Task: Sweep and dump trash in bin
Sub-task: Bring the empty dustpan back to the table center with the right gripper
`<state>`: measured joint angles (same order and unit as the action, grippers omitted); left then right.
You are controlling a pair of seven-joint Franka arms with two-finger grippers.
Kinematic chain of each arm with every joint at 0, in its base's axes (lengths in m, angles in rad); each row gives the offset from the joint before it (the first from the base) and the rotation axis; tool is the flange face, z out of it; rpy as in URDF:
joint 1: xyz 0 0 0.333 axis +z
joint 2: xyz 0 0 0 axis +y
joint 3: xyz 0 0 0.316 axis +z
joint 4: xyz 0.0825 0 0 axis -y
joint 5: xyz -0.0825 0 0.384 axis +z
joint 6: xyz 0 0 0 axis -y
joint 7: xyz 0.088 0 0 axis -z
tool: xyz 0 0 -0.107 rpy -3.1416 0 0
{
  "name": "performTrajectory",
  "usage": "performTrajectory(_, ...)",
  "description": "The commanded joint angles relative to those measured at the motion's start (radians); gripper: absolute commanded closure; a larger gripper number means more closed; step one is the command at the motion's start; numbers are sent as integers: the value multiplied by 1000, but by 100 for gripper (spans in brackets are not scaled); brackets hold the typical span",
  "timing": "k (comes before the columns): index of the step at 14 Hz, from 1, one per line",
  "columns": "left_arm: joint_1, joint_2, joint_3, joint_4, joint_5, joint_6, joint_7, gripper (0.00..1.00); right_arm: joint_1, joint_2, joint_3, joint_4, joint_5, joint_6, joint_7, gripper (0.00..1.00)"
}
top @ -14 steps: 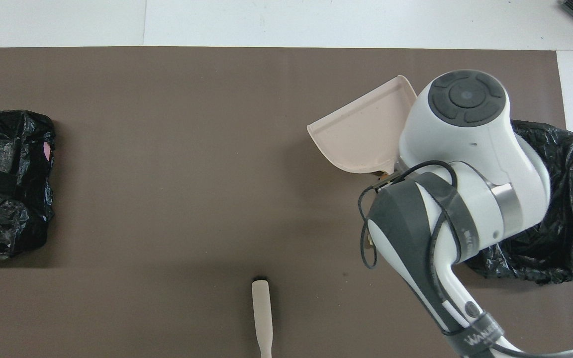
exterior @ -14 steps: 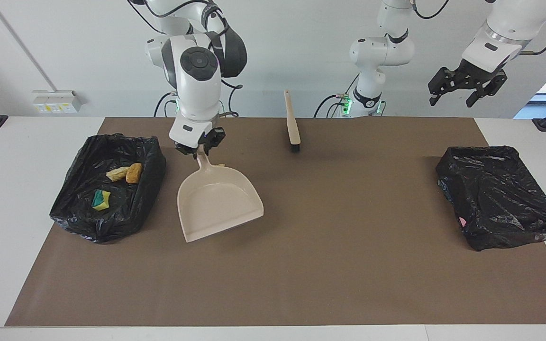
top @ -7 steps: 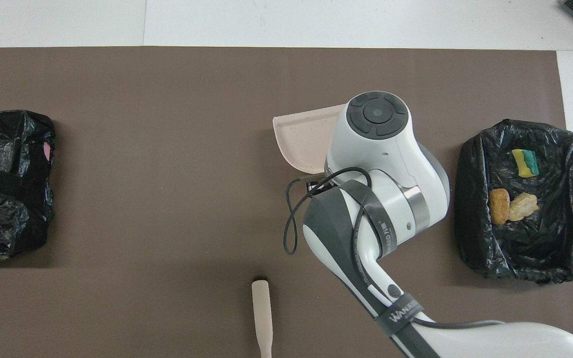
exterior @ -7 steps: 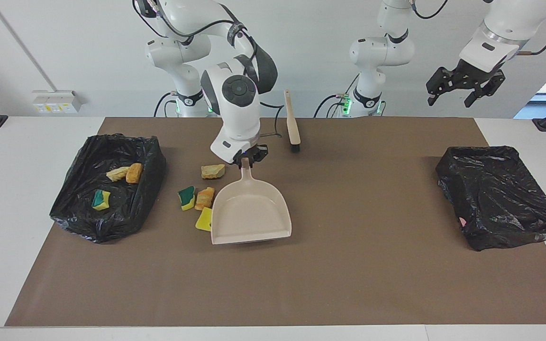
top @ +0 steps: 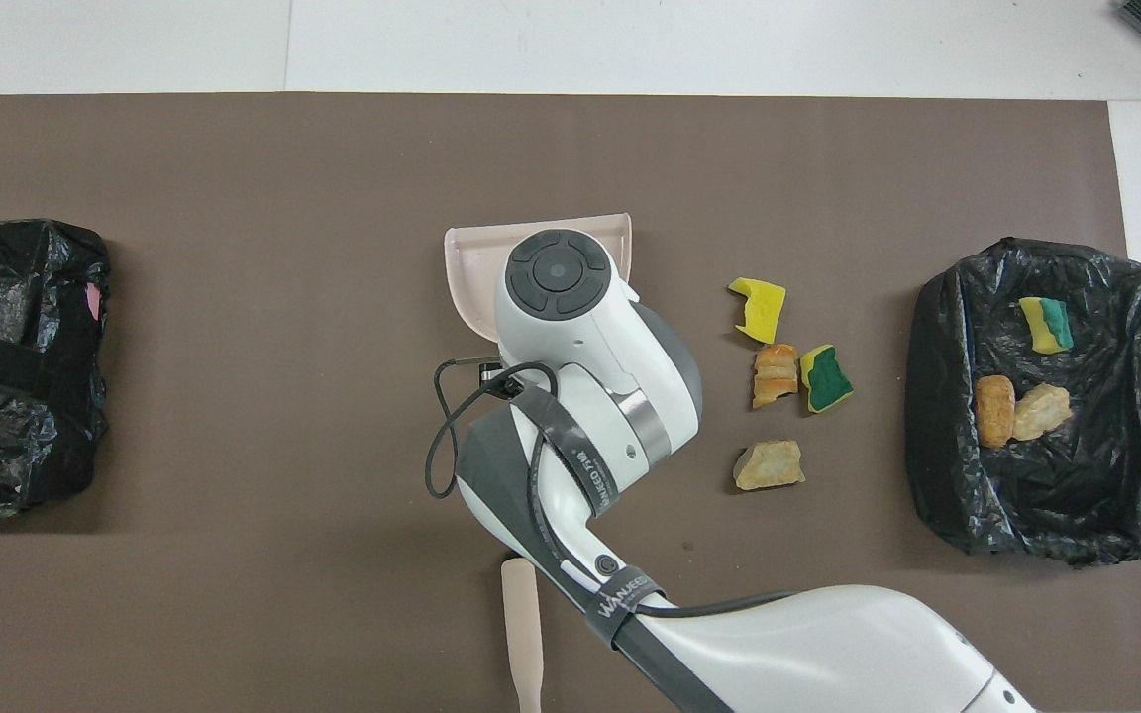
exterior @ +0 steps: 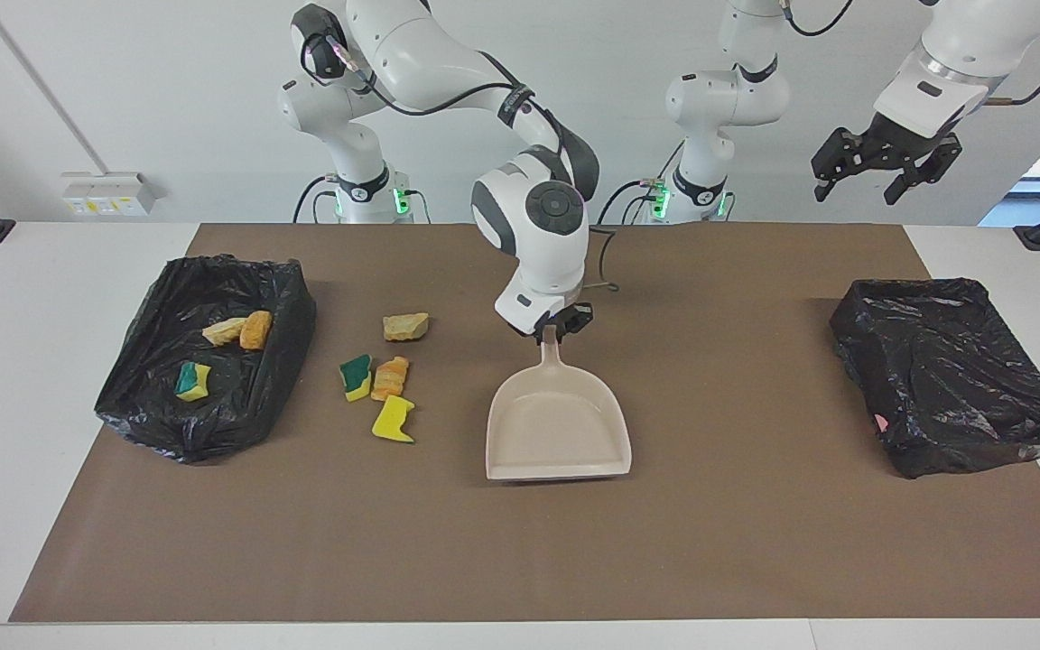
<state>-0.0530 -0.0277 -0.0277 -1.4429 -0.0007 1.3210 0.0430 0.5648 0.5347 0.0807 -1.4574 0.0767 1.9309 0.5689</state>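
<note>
R gripper (exterior: 552, 323) clamped on dustpan (exterior: 558, 424) handle

White table (exterior: 69, 271) w/ brown mat (exterior: 710, 542). On mat: dustpan (exterior: 556, 433) center; 4 scraps (exterior: 376, 375) at its 9 o'clock; bins (exterior: 204, 357) (exterior: 949, 375) at both ends; brush (top: 521, 634) by robots.

Smooth plastic dustpan (exterior: 558, 431), crinkled glossy bin liner (exterior: 204, 361), matt mat (exterior: 520, 542)

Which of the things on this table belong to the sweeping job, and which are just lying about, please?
In the job: dustpan in the right hand; four loose trash scraps on the mat; the bin holding three more; brush.
Idle: second black bin at the left arm's end; left hand raised there, waiting.
</note>
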Motion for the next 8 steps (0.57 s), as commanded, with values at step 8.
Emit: performTrajectory(8,1,-11,-1,-4,-1,7,1,0,7,57,8,34,89,71,78,100)
